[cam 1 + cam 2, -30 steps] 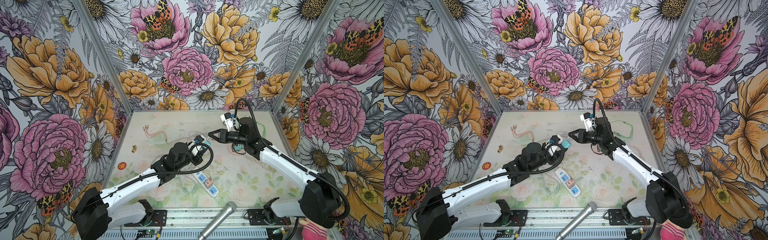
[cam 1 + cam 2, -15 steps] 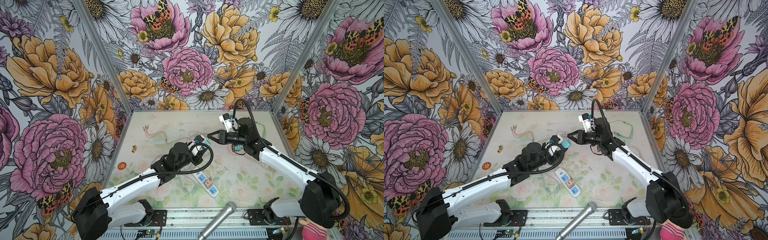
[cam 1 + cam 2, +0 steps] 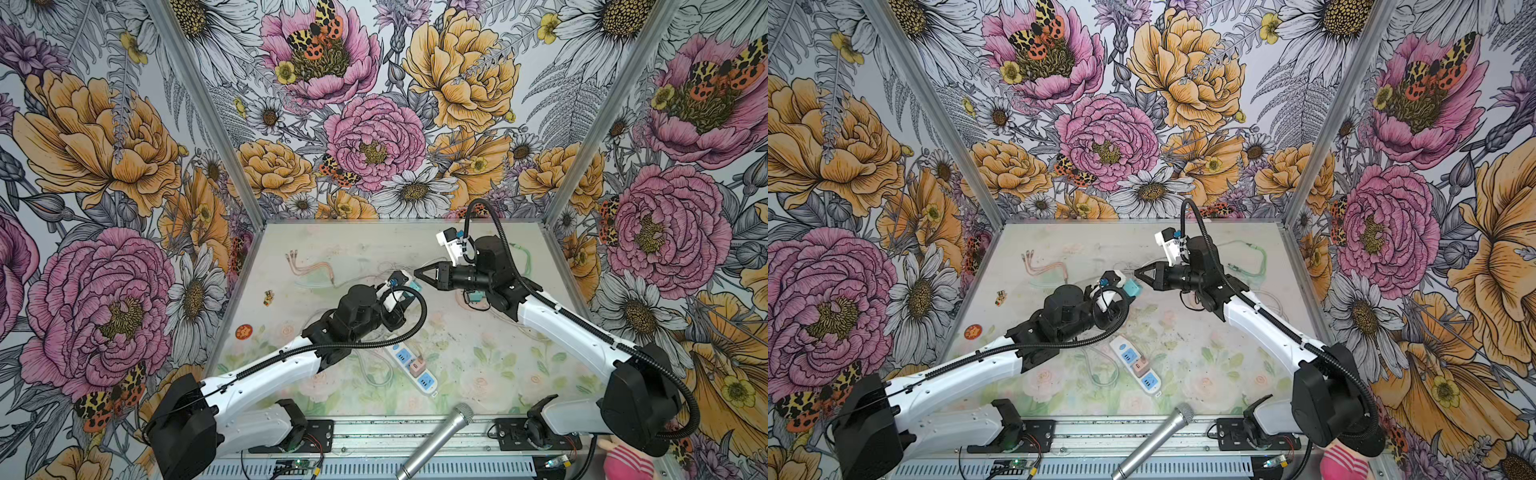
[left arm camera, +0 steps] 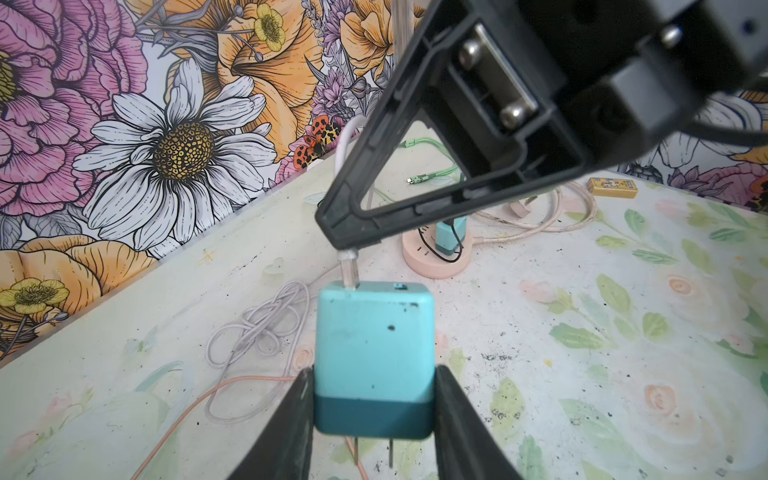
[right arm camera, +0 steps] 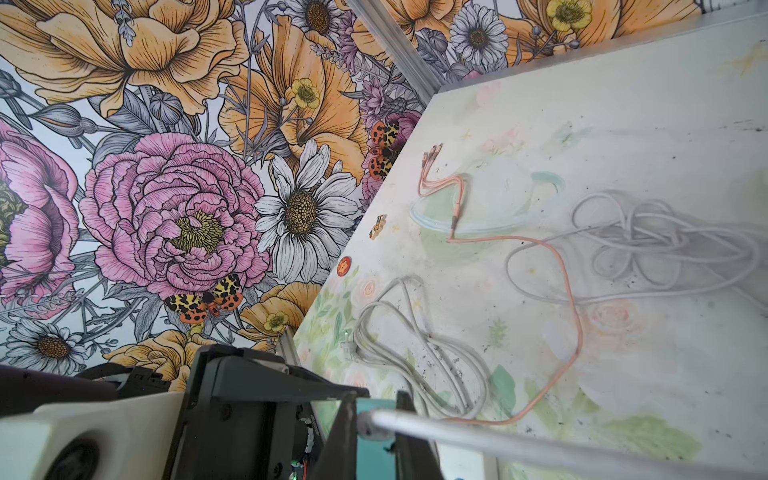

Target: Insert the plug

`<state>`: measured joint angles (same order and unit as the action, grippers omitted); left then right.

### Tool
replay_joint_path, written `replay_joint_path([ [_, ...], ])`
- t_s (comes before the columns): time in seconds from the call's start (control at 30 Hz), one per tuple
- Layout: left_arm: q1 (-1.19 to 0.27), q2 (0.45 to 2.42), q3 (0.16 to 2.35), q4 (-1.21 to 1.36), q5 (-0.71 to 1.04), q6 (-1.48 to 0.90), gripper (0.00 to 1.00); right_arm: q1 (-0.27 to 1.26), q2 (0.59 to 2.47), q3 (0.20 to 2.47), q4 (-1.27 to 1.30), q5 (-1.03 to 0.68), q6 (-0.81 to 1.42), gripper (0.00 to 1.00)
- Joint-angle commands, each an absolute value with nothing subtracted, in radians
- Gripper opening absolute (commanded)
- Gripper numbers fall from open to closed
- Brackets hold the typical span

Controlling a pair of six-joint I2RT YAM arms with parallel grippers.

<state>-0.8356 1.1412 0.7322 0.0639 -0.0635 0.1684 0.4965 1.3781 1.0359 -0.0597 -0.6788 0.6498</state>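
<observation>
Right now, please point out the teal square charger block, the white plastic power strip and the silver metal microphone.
Teal charger block (image 4: 374, 345), left wrist view, on its front face.
White power strip (image 3: 402, 356), in a top view, on a blue socket.
Silver microphone (image 3: 434, 442), in a top view, on its handle.

Adapter: turquoise body, dark teal base band, black specks.
Cable: white.
Walls: pink, orange, white flowers; orange-black moths.
Table: pale green, faded roses.
Power strip: white, blue sockets.
Round socket base: pink.
Microphone: silver.
</observation>
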Motion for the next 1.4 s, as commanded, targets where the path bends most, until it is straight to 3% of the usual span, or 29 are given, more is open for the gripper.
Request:
replay_joint_path([
  [0.0,-0.839,1.142,0.756,0.119,-0.075,0.186,0.11,0.521,1.393,1.025,-0.073,-0.694,0.619,0.08],
  [0.27,-0.840,1.131,0.737,0.167,-0.103,0.177,0.09,0.531,1.393,1.003,-0.074,-0.687,0.630,0.00],
  [0.73,-0.833,1.111,0.712,0.306,-0.162,0.139,0.06,0.548,1.377,0.968,-0.061,-0.685,0.631,0.00],
  [1.33,-0.829,1.177,0.856,0.210,-0.075,0.218,0.06,0.572,1.387,0.948,-0.083,-0.730,0.607,0.00],
  [1.37,-0.829,1.175,0.856,0.210,-0.080,0.219,0.06,0.574,1.386,0.947,-0.083,-0.729,0.607,0.04],
])
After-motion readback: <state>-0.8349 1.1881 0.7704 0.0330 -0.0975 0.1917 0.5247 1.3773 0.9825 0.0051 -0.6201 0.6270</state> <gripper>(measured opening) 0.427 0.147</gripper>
